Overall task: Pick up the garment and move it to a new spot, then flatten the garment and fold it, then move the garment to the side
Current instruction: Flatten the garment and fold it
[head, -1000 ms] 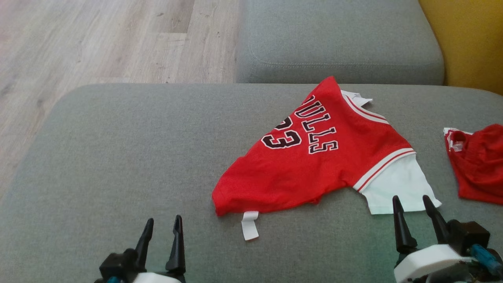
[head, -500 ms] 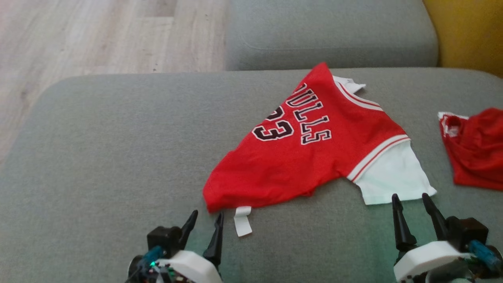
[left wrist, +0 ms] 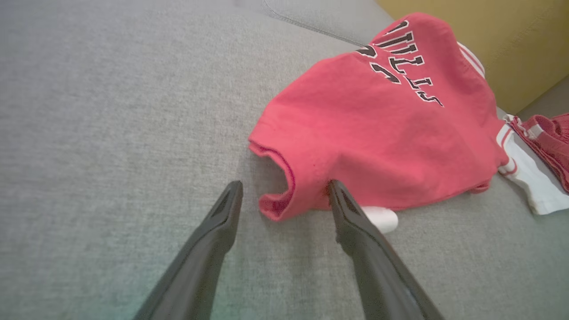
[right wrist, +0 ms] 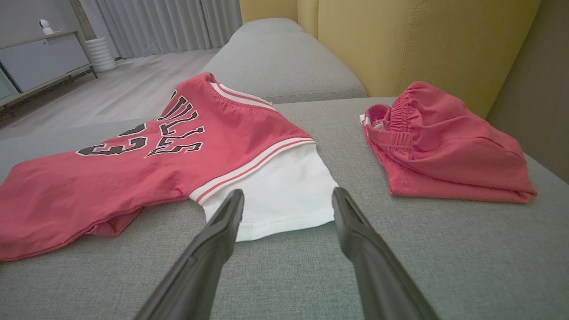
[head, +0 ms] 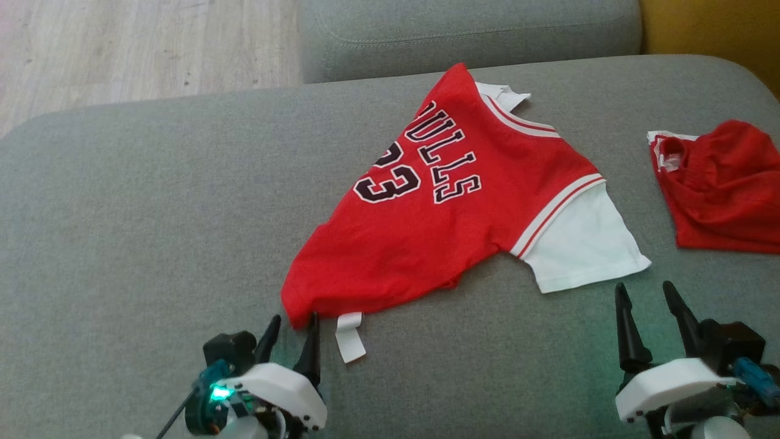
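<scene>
A big grey cushion [head: 152,213] lies under everything, with wood floor [head: 122,49] at 11 o'clock and a yellow backrest [head: 713,24] at 1 o'clock. The red shirt [head: 439,231] lies on the cushion, just right of the middle. Its white sleeve [head: 579,250] points to 4 o'clock. Red shorts [head: 719,189] sit apart at 3 o'clock. The left gripper [head: 296,318], at 7 o'clock, has its fingers spread wide, with the shirt's bottom corner between them, not pinched. A white tag [head: 350,332] lies just beside it. The right gripper [head: 643,286], at 5 o'clock, is spread wide too, near the sleeve, holding nothing.

Jersey [head: 451,219] lies on sofa [head: 152,213], shorts [head: 725,189] to its right
</scene>
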### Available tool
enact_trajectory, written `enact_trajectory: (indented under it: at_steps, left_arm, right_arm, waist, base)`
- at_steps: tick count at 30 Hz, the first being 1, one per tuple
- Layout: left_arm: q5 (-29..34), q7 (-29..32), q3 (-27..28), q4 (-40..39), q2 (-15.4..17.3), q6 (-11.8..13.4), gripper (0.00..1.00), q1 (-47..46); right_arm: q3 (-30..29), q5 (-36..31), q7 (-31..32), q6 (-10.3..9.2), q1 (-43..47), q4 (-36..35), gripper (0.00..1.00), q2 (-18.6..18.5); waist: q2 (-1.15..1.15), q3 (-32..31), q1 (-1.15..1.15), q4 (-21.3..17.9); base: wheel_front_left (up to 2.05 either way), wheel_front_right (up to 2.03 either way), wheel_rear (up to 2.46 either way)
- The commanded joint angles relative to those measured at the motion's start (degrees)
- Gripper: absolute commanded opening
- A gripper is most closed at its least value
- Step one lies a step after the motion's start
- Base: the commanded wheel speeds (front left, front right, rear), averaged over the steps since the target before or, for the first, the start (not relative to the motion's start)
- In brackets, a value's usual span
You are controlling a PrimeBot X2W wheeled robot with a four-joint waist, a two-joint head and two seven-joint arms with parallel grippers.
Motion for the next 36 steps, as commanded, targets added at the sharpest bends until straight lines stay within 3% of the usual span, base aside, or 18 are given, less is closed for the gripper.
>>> enact_trajectory:
  at_steps: [1, 2, 3, 5, 10, 15, 18, 19, 26, 28, 29, 30, 31, 36]
  left_arm:
    - [-0.7, -0.6, 2.1, 0.1, -0.2, -0.7, 0.75, -2.6]
    - [-1.0, -0.6, 2.0, 0.8, -0.3, -0.9, 0.54, -2.8]
    - [-1.3, -0.6, 2.0, 1.4, -0.4, -1.1, 0.45, -2.9]
    - [-1.9, -0.9, 1.9, 2.4, -0.6, -1.4, 0.38, -3.4]
    - [-3.0, -1.6, 1.5, 4.0, -0.8, -1.9, 0.3, -4.3]
    - [-4.1, -2.4, 0.7, 5.2, -1.0, -2.5, 0.5, -5.5]
    - [-4.5, -3.0, 0.1, 5.5, -1.0, -2.9, 0.95, -6.1]
    - [-4.7, -3.1, -0.2, 5.5, -1.0, -3.0, 1.0, -6.3]
    - [-5.6, -4.0, -1.1, 6.2, -1.1, -2.7, 1.0, -7.6]
    - [-6.1, -4.1, -1.6, 6.5, -1.1, -2.7, 0.47, -7.9]
    - [-6.4, -4.1, -1.8, 6.6, -1.1, -2.8, 0.29, -8.1]
    - [-6.7, -4.1, -2.2, 6.7, -1.1, -2.8, 0.19, -8.2]
    - [-6.9, -4.1, -2.5, 6.7, -1.1, -2.7, 0.0, -8.4]
    - [-7.4, -4.6, -3.3, 6.0, -1.1, -2.3, 0.0, -8.8]
  right_arm:
    - [1.2, -0.4, 0.0, 0.37, -2.5, -2.0, 1.0, -0.5]
    - [1.2, -0.4, 0.0, 0.37, -2.5, -2.0, 1.0, -0.5]
    - [1.1, -0.4, 0.0, 0.37, -2.5, -2.0, 1.0, -0.5]
    - [1.1, -0.4, 0.0, 0.37, -2.6, -1.9, 1.0, -0.5]
    - [0.8, -0.4, 0.1, 0.37, -2.6, -1.7, 1.0, -0.5]
    - [0.3, -0.7, 0.2, 0.37, -2.9, -1.6, 1.0, -0.5]
    - [0.1, -0.8, 0.2, 0.37, -3.0, -1.5, 1.0, -0.5]
    - [0.0, -0.8, 0.1, 0.37, -3.1, -1.5, 1.0, -0.5]
    - [0.1, -0.8, 0.0, 0.37, -3.8, -1.1, 1.0, -0.5]
    - [0.1, -0.8, -0.1, 0.37, -4.0, -1.0, 1.0, -0.5]
    - [0.0, -0.8, -0.1, 0.37, -4.1, -0.9, 1.0, -0.5]
    - [-0.1, -0.7, -0.1, 0.37, -4.1, -0.8, 1.0, -0.5]
    - [-0.2, -0.7, -0.1, 0.37, -4.2, -0.6, 1.0, -0.5]
    - [-2.9, -1.8, 0.8, 0.37, -6.1, 1.7, 1.0, -0.5]
  waist:
    - [0.0, 0.0, -0.01, -0.2]
    - [0.0, 0.0, -0.01, -0.3]
    - [0.0, 0.0, -0.01, -0.4]
    - [0.0, 0.1, -0.01, -0.5]
    - [0.0, 0.3, -0.01, -0.6]
    - [0.0, 0.7, -0.01, -0.8]
    - [0.0, 1.1, -0.01, -0.9]
    - [0.0, 1.2, -0.01, -0.9]
    - [0.0, 2.1, -0.01, -1.3]
    - [0.0, 2.3, -0.01, -1.5]
    - [0.0, 2.4, -0.01, -1.5]
    - [0.0, 2.5, -0.01, -1.6]
    - [0.0, 2.6, -0.01, -1.6]
    - [0.0, 3.2, -0.01, -1.2]
  base:
    - [0.0, 0.0, 0.0]
    - [0.0, 0.0, 0.0]
    - [0.0, 0.0, 0.0]
    - [0.0, 0.0, 0.0]
    - [0.0, 0.0, 0.0]
    - [0.0, 0.0, 0.0]
    - [0.0, 0.0, 0.0]
    - [0.0, 0.0, 0.0]
    - [0.0, 0.0, 0.0]
    - [0.0, 0.0, 0.0]
    - [0.0, 0.0, 0.0]
    - [0.0, 0.0, 0.0]
    - [0.0, 0.0, 0.0]
    - [0.0, 0.0, 0.0]
